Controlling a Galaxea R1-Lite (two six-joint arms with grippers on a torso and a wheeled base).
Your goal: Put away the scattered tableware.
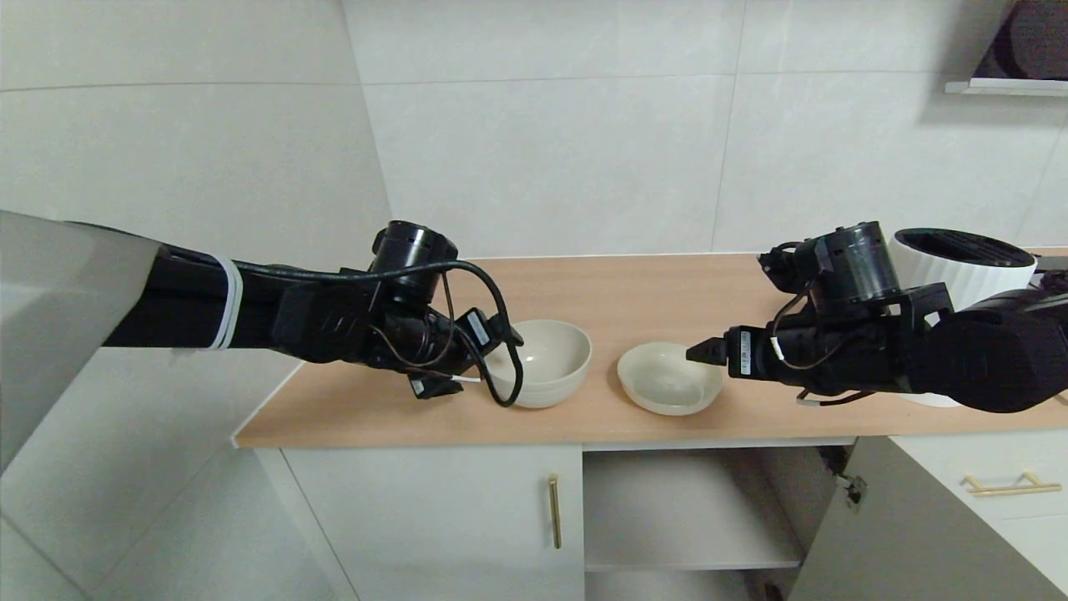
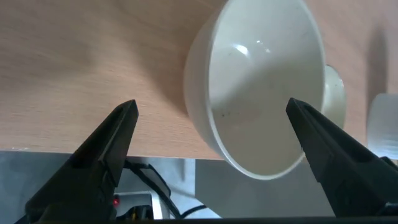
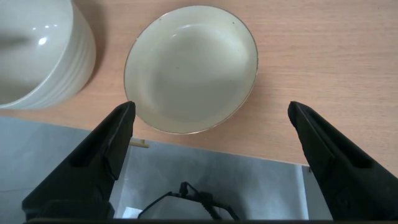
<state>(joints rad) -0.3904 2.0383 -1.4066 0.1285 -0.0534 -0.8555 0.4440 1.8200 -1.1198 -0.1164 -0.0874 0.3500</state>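
Jaws of the left gripper [image 2: 211, 124] stand spread, facing the deep bowl [image 1: 546, 363] near the front edge of the desk [image 1: 651, 292]. Just beside it lies the shallow bowl [image 1: 670, 377]. The right gripper [image 3: 211, 118] hovers at its right rim, jaws spread. Neither bowl is gripped, so by this judgement both remain to stow, probably on the open cabinet shelf [image 1: 684, 509].

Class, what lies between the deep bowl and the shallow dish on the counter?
Only bare counter separates deep bowl from shallow dish, seen in head view.
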